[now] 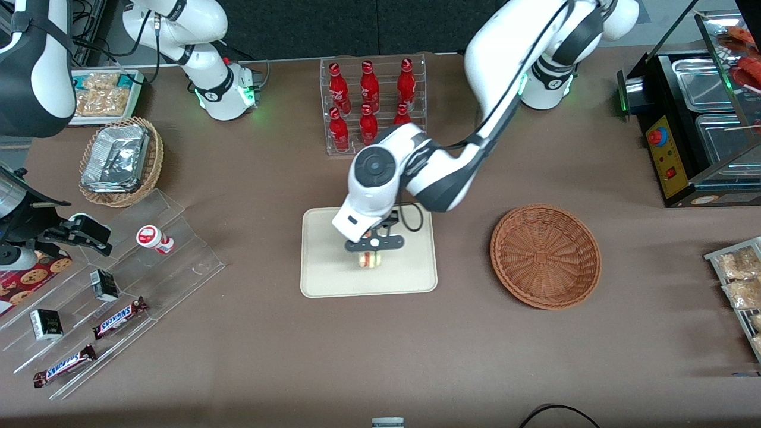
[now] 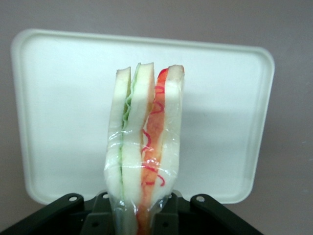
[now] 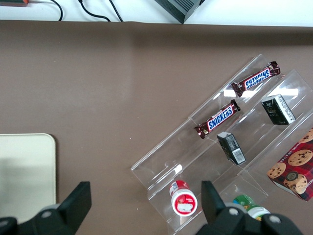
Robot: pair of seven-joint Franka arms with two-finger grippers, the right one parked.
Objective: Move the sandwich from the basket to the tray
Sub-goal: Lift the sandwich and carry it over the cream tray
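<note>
My gripper [image 1: 371,254] hangs over the middle of the cream tray [image 1: 327,273], shut on the plastic-wrapped sandwich [image 1: 370,260]. In the left wrist view the sandwich [image 2: 145,147] stands between the black fingers [image 2: 168,215], its white bread with green and red filling layers pointing out over the tray [image 2: 63,112]. I cannot tell whether it touches the tray. The reddish-brown wicker basket [image 1: 545,255] sits empty on the table, beside the tray toward the working arm's end.
A clear rack of red bottles [image 1: 371,101] stands farther from the front camera than the tray. An acrylic tiered stand with Snickers bars [image 1: 119,317] and a tan basket with foil trays [image 1: 119,159] lie toward the parked arm's end. Bagged snacks [image 1: 737,276] and a black warmer [image 1: 695,125] sit toward the working arm's end.
</note>
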